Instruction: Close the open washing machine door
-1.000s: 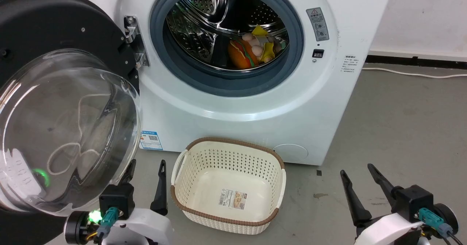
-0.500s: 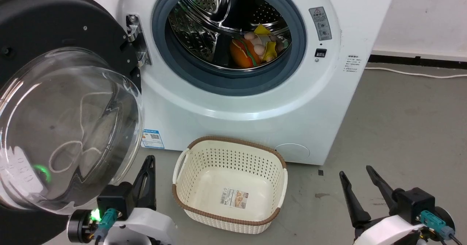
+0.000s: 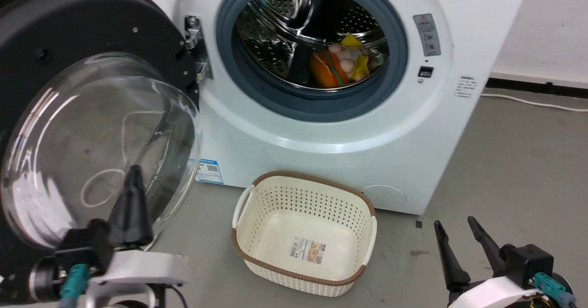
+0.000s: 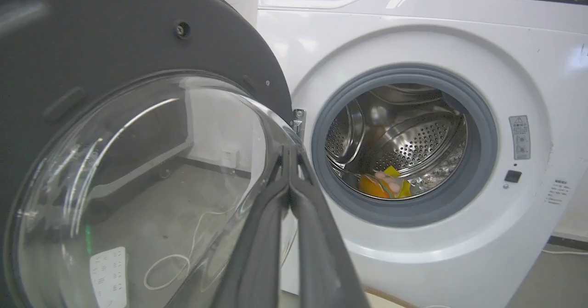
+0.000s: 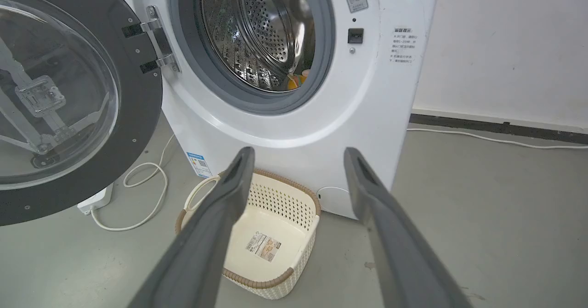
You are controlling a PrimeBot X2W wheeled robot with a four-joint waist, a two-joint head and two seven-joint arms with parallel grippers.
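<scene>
Two grippers: left gripper (image 3: 133, 170) pinched together, empty, over door (image 3: 69, 28) glass at frame left, contact unclear; right gripper (image 3: 454, 224) spread wide, lower right. Door hangs wide open left of washer (image 3: 330, 156). Better push near free rim, away from hinge (image 3: 196, 46), steady sweep rightward.

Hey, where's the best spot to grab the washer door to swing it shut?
Probably the black rim, on the side away from the hinge, coming from the robot's left. The rim offers an edge to pinch; the glass bowl bulges smooth, and far from the hinge gives most leverage.
</scene>
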